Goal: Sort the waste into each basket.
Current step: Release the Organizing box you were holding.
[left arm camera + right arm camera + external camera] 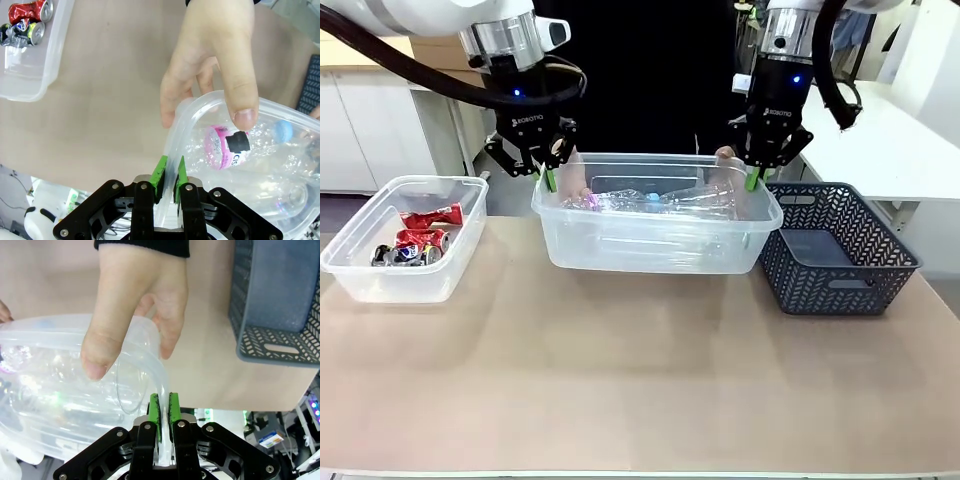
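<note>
1. Front: left gripper (551, 180) and right gripper (754, 180) clamp the bottle tub's (655, 252) rim; cans (415, 240) lie in the left tub (390, 280) on the desk (640, 390).
2. Left wrist: pads (161, 170) pinch the rim — a hand (215, 60) grips it too.
3. Right wrist: pads (155, 410) pinch the rim beside another hand (135, 310).

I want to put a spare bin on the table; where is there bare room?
The wide tan tabletop in front of all three containers is bare. Narrow gaps flank the clear plastic bottle tub. Its rim is crowded: left gripper, right gripper, and a person's hands.
</note>
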Controlling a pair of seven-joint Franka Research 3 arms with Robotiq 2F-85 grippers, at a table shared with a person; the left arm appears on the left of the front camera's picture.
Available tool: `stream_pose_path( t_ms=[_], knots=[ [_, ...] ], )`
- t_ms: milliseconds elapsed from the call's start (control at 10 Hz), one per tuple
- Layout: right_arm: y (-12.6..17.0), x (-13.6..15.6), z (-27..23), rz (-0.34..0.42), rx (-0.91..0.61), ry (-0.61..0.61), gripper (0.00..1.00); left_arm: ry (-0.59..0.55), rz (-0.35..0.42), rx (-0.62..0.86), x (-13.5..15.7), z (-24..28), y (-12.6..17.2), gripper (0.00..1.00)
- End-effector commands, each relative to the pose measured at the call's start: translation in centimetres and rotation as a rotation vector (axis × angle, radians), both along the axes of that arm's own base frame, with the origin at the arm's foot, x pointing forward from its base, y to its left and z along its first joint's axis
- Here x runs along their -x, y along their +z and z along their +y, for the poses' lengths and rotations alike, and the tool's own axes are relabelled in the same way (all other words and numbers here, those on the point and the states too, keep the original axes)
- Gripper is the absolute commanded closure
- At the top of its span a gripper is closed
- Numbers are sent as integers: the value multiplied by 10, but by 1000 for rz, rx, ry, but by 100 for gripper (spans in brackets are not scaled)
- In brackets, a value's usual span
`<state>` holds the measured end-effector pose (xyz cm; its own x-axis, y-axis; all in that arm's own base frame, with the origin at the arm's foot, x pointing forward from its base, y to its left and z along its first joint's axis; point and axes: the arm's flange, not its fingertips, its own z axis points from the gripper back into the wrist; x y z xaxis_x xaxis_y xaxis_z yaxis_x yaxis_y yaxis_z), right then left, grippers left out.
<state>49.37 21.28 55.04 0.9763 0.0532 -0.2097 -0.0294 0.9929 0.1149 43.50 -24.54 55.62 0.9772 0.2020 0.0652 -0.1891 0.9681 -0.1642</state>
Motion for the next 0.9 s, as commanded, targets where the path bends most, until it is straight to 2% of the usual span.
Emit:
stream_pose_path(
  t_ms=[0, 300, 400, 500, 600, 800],
  knots=[
    [5, 2, 4, -8, -2, 6, 91, 3, -15, 10, -2, 1, 6, 91],
    [0, 0, 0, 0, 0, 0, 91, 0, 0, 0, 0, 0, 0, 91],
    [1, 5, -15, -28, -20, -24, 31, -38, -5, 20, -2, -3, -1, 43],
    [1, 11, -23, -57, -75, -30, 36, -68, -19, 33, -3, -6, -1, 32],
    [4, 14, -29, -89, -87, -45, 0, -74, -33, 35, -2, -7, 0, 0],
    [10, 22, -40, -131, -144, -51, 0, -85, -70, 29, 9, -2, 6, 0]
  ],
)
